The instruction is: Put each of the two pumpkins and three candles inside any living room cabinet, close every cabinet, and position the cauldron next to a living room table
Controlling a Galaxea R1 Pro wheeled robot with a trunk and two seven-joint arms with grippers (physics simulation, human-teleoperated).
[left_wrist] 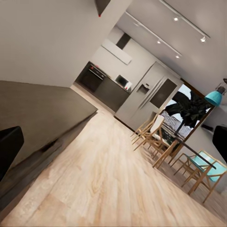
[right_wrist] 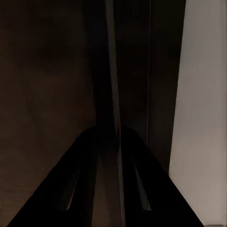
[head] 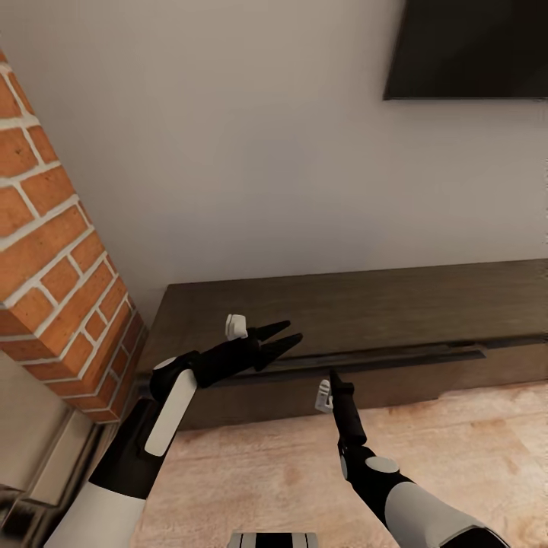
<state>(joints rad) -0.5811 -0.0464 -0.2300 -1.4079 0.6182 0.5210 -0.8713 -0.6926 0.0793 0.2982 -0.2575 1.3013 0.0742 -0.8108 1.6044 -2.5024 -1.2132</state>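
We stand close to the cabinet [head: 358, 304], the long, low dark-brown unit set against the pale wall [head: 251, 152]. Its flat top is bare where we see it, and one drawer front [head: 380, 358] along its face sits slightly proud of the rest, leaving a thin dark gap.

Our left hand [head: 288, 336] hangs over the near left part of the cabinet top, its two dark fingers pointing along the unit and parted a little, with nothing between them. In the left wrist view the cabinet top [left_wrist: 38, 109] runs beside the wood floor [left_wrist: 109, 179], and beyond it we see a dining table with chairs [left_wrist: 170, 146], a teal pendant lamp [left_wrist: 213, 98] and a kitchen with a refrigerator [left_wrist: 144, 94].

Our right hand [head: 332, 377] reaches toward the cabinet front just below the drawer gap, fingertips at or very near the wood; we cannot tell whether they touch. In the right wrist view the two fingers [right_wrist: 71, 189] converge to a point against the dark cabinet face [right_wrist: 47, 71], at or near the edge of the drawer front.

A brick column [head: 53, 266] rises at our left, and the lower corner of a dark wall-mounted screen [head: 472, 46] hangs above the cabinet.
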